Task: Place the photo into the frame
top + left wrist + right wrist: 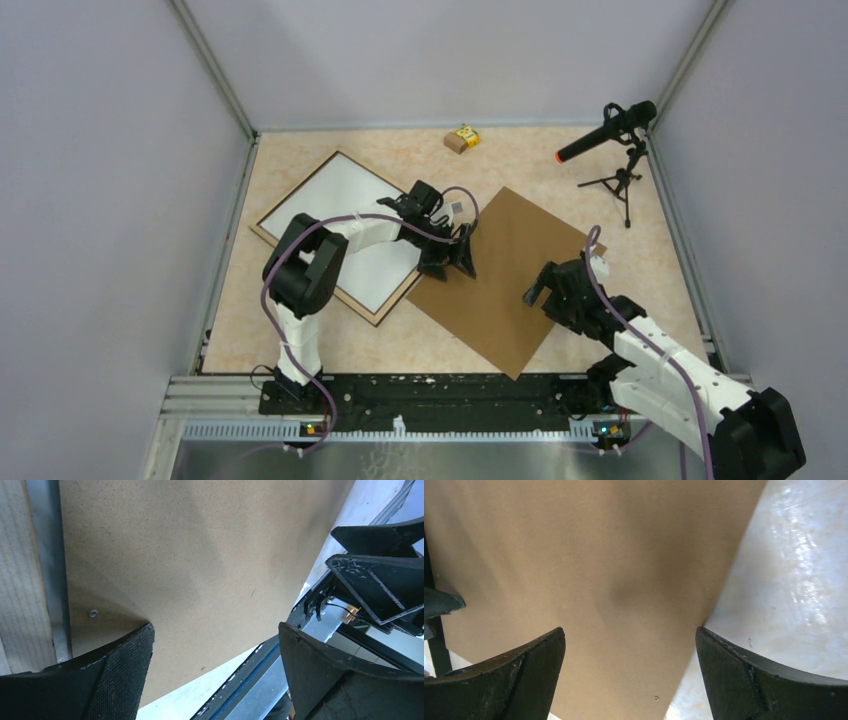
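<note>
The frame (300, 255) lies back-up at the left of the table, its light-wood rim (15, 580) showing. A white sheet (345, 215) fills its opening; no printed side shows, so I cannot tell whether this is the photo. A plain brown backing board (510, 285) lies flat to the frame's right. My left gripper (452, 262) hovers open over the board's left edge beside the frame, its fingers (120, 680) spread above bare board (200, 555). My right gripper (545, 290) is open over the board's right part (614, 555), with nothing between its fingers (519, 675).
A small yellow-and-brown box (461, 138) sits at the back. A microphone on a tripod (620, 170) stands at the back right. Grey enclosure walls ring the marbled table (794, 570), and a metal rail (440, 395) runs along its near edge.
</note>
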Controlling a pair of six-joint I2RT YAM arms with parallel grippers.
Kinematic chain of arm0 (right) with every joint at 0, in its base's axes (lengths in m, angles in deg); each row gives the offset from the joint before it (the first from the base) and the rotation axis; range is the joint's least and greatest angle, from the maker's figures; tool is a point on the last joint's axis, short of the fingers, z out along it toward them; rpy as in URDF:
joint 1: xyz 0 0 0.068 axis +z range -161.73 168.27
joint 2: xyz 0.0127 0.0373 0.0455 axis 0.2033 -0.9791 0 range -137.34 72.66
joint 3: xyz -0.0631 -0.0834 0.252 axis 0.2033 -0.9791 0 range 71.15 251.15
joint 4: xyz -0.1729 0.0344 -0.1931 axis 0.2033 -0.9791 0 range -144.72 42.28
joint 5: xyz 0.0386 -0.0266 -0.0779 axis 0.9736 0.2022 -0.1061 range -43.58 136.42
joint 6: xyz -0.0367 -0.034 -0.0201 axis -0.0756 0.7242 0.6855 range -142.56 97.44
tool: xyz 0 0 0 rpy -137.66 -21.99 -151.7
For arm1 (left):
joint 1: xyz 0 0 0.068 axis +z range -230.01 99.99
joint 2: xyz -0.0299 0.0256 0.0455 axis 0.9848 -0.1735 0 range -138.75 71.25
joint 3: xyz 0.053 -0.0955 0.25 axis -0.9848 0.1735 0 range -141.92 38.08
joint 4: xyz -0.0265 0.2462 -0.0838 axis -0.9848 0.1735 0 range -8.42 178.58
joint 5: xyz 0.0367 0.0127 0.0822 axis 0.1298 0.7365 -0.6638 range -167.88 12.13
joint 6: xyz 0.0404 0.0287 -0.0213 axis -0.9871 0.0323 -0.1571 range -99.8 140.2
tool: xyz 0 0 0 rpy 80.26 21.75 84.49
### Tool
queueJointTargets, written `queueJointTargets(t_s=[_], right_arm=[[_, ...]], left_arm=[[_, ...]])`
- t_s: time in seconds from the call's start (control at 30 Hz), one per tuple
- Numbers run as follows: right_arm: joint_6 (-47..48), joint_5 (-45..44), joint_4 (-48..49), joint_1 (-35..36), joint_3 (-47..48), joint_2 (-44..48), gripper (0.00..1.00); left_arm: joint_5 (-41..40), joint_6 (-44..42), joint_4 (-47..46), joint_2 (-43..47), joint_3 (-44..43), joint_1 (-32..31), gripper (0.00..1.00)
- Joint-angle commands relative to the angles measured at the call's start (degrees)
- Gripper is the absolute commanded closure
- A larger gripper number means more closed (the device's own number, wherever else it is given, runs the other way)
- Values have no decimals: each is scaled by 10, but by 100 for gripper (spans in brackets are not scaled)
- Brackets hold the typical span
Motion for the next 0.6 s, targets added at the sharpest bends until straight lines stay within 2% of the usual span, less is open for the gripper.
queueJointTargets(t_s=[0.0, 0.13, 0.37, 0.5, 0.57], right_arm=[[9, 44, 64, -4, -6, -23, 1], [-6, 41, 71, -4, -7, -29, 1], [-67, -98, -93, -4, 26, -28, 1], [-47, -86, -94, -5, 35, -33, 1], [-36, -67, -83, -4, 40, -32, 1]], left_arm=[[-9, 2, -2, -37, 27, -5, 2], [-36, 3, 0, -38, 31, -10, 2], [-83, -16, 5, -9, 25, -29, 2], [-214, -51, -13, 89, 28, -62, 2], [-244, -67, -28, 125, 37, -67, 2]])
